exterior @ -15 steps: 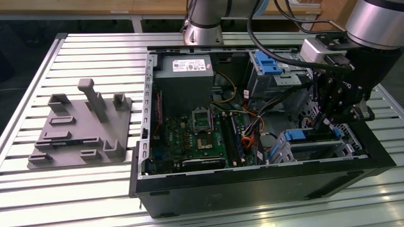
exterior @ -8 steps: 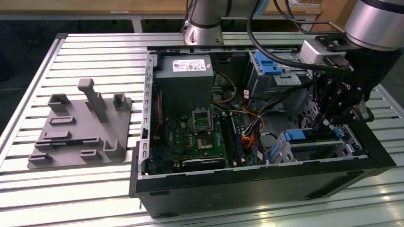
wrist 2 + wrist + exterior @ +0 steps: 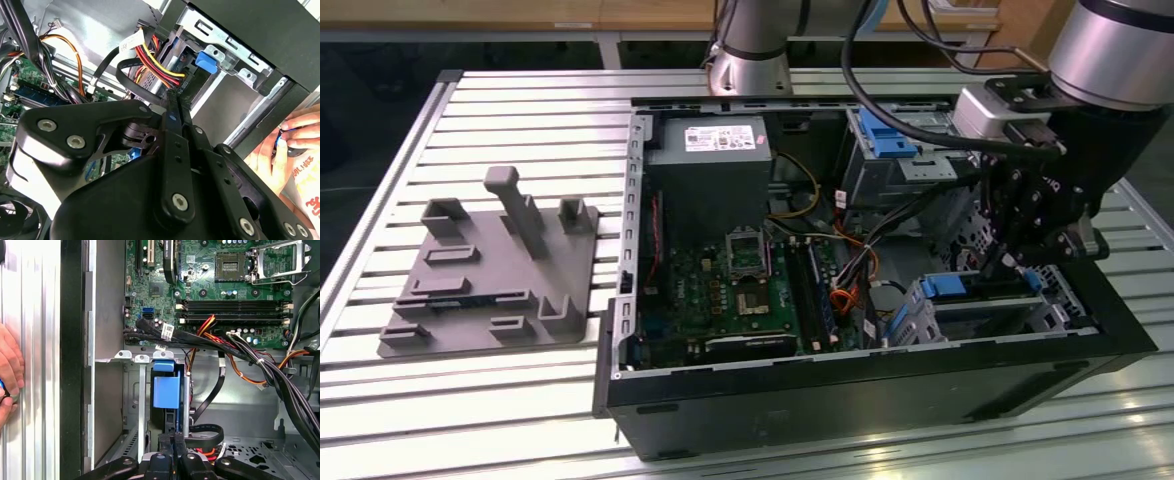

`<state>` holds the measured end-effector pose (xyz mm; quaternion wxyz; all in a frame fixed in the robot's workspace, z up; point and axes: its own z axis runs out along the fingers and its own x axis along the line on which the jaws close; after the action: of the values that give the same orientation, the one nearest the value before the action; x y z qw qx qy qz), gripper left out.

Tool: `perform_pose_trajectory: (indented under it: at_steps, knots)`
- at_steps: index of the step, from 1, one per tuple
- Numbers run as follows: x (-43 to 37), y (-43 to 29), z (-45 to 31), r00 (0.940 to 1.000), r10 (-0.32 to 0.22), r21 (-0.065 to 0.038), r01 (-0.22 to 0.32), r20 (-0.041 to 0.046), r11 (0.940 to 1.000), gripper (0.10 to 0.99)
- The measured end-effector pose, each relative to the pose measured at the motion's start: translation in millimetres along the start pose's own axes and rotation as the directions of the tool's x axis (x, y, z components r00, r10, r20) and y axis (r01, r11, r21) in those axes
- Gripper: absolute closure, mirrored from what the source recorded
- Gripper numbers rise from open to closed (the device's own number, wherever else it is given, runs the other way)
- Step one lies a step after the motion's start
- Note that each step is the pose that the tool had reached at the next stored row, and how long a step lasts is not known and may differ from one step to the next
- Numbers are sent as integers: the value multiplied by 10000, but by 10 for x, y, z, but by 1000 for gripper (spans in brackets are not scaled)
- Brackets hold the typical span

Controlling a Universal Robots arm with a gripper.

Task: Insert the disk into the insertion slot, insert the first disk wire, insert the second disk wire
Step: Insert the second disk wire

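Over at the left of the exterior view, a grey holder plate lay on the slatted table, well apart from the work. At the middle of the frame sat the open computer case, with the green board flat inside it.

Further right, low in the frame, the disk was already in the slot. Its blue frame showed at the slot's mouth, so that step looked done.

The gripper hung just above the slot, at the right of the frame. In both wrist views its fingers were pressed together. Their tips sat right beside a bunch of yellow, red and black wires that ended near the disk. I could not tell if the tips were pinching a plug or only touching it.

My guess was that the first wire step was in hand. That step called for care: the plug had to line up straight with the disk's end and go in softly, without pulling on the other wires close by.

A person's hand rested on the table, just outside the case wall.
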<state>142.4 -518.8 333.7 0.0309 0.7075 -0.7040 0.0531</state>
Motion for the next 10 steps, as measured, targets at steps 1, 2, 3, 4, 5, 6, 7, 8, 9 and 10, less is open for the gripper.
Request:
perform_pose_trajectory:
  at_steps: [1,2,3,4,5,6,7,8,9,10]
  knots:
    - [0,0,1,10000,0,0,0,-1,10000,941]
    - [1,0,2,10000,0,0,0,-1,10000,941]
    - [1,0,4,10000,0,0,0,-2,10000,941]
    - [1,0,6,10000,0,0,0,-1,10000,941]
    - [2,0,8,10000,0,0,0,-1,10000,941]
    - [2,0,10,10000,0,0,0,-2,10000,941]
    - [3,0,12,10000,0,0,0,-3,10000,941]
    - [4,0,14,10000,1,0,-1,-4,10000,941]
    - [4,0,16,10000,1,0,-1,-4,10000,941]
    - [5,0,19,10000,2,0,-2,-4,10000,941]
